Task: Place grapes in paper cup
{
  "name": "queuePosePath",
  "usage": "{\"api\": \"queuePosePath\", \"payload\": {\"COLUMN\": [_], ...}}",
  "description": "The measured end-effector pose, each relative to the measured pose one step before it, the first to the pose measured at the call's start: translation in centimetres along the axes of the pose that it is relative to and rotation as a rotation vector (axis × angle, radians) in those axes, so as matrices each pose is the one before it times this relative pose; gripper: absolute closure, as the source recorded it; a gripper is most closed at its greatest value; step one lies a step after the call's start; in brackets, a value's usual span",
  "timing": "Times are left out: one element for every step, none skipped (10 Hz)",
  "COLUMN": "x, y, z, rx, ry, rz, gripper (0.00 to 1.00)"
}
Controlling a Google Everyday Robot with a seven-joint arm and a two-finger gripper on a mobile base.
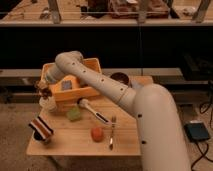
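My gripper [43, 90] is at the table's left edge, just left of the yellow bin. It is shut on the grapes [42, 88], a small dark reddish-brown cluster. It holds them directly over the paper cup [48, 104], a short off-white cup standing on the wooden table [75, 142]. The grapes hang over the cup's rim; whether they touch it I cannot tell. My white arm reaches from the right, over the bin, to the cup.
The yellow bin [80, 91] stands behind the cup. A green sponge [75, 114], a white-handled utensil [93, 111], a fork [112, 134] and an orange-red fruit [96, 133] lie mid-table. A striped object [41, 128] sits front left, a maroon bowl [120, 78] back right.
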Motion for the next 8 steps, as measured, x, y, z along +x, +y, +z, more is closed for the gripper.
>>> {"api": "queuePosePath", "payload": {"x": [0.018,0.208,0.101,0.077,-0.076,-0.021,0.012,-0.033], "y": [-0.024,-0.322,-0.278,-0.09,-0.026,-0.031,-0.009,0.053], "z": [-0.003,0.152,0.182,0.018,0.076,0.077,0.023,-0.01], "rx": [-0.00138,0.00033,0.00193,0.00006,-0.00119,-0.00134,-0.00012,-0.00075], "ry": [-0.00083,-0.00164,-0.00207,-0.00028,-0.00468,-0.00263,-0.00019,-0.00002], "rz": [-0.00239,-0.00886,-0.00657,-0.0023,0.00001,0.00767,0.00595,0.00613], "gripper": [0.93,0.93,0.93,0.93,0.87,0.76,0.68,0.57]}}
